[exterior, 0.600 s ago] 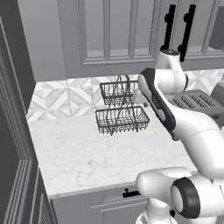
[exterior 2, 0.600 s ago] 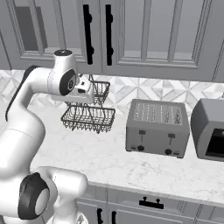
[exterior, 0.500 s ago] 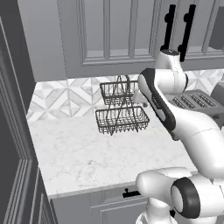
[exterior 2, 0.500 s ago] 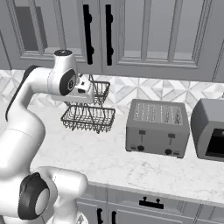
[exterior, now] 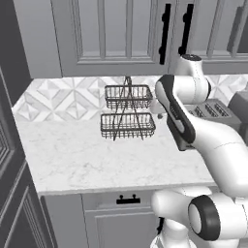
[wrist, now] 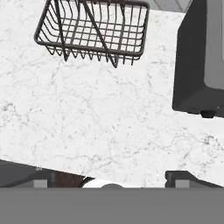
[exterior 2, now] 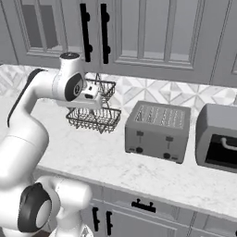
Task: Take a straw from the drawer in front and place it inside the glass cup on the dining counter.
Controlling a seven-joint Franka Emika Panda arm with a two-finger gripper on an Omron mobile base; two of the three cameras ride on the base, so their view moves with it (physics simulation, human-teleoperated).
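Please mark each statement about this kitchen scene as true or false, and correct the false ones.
1. The drawer below the worktop is pulled open. False: it is closed, its black handle flush with the front.
2. A two-tier black wire rack stands on the marble worktop. True.
3. The hand holds a yellow straw. False: it is open and holds nothing.
4. A grey toaster stands to the right of the wire rack in the right base view. True.
5. The wire rack's baskets are full of fruit. False: both baskets are empty.
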